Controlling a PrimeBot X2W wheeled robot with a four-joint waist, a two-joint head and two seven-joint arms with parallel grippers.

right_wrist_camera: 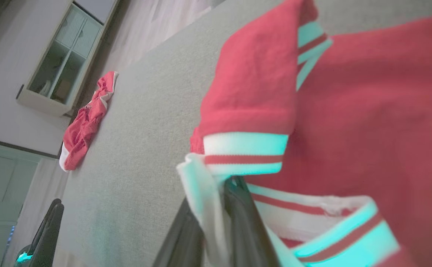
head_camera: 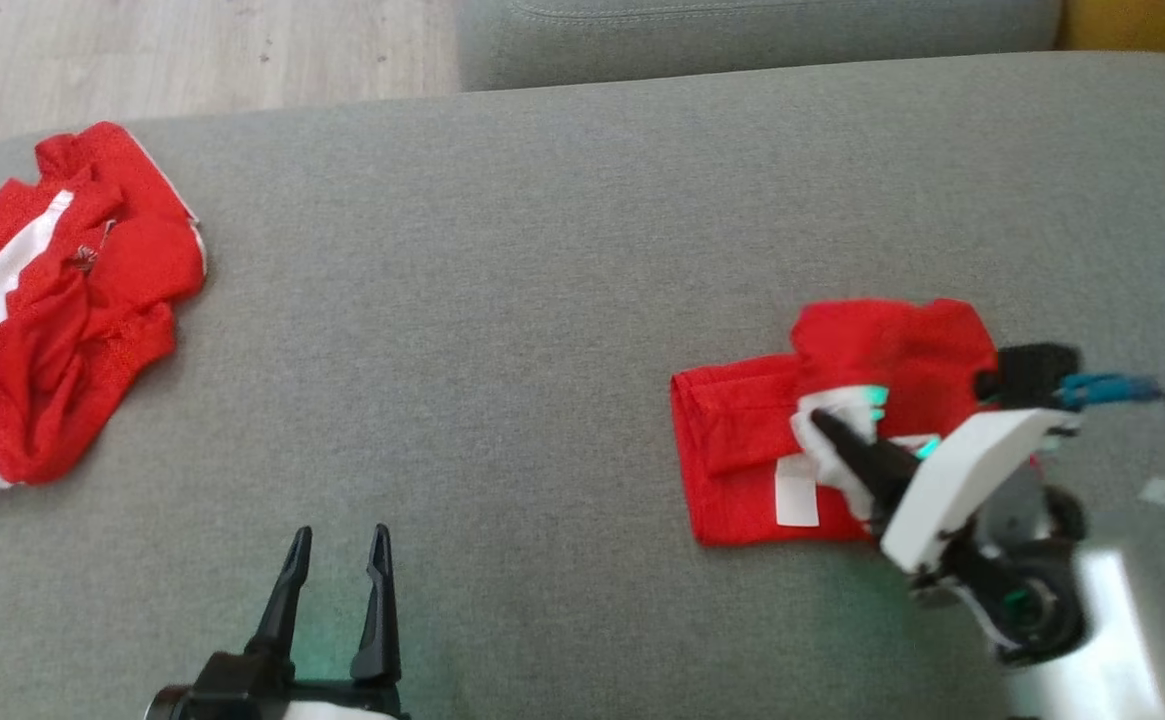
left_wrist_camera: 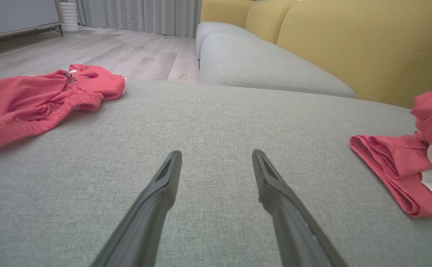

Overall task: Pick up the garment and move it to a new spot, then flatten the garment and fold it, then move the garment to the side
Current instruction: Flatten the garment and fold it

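Observation:
A red garment (head_camera: 742,440) with white striped trim lies folded on the right part of the grey cushion (head_camera: 542,250). My right gripper (head_camera: 822,420) is shut on a white trimmed edge of it, and part of the cloth is bunched up at the fingers. The right wrist view shows the garment (right_wrist_camera: 368,111) up close, with a white band (right_wrist_camera: 197,181) pinched between my right gripper's (right_wrist_camera: 216,185) dark fingers. My left gripper (head_camera: 339,535) stands open near the front edge, well left of the garment and holding nothing. In the left wrist view the left gripper (left_wrist_camera: 216,154) points across bare cushion, with the garment (left_wrist_camera: 393,167) at the right edge.
A second red and white piece of clothing (head_camera: 62,310) lies crumpled at the cushion's far left edge, beside the wooden floor (head_camera: 192,50). Another grey cushion (head_camera: 742,35) sits behind, backed by a yellow sofa (left_wrist_camera: 349,44). Bare grey fabric lies between the two red pieces.

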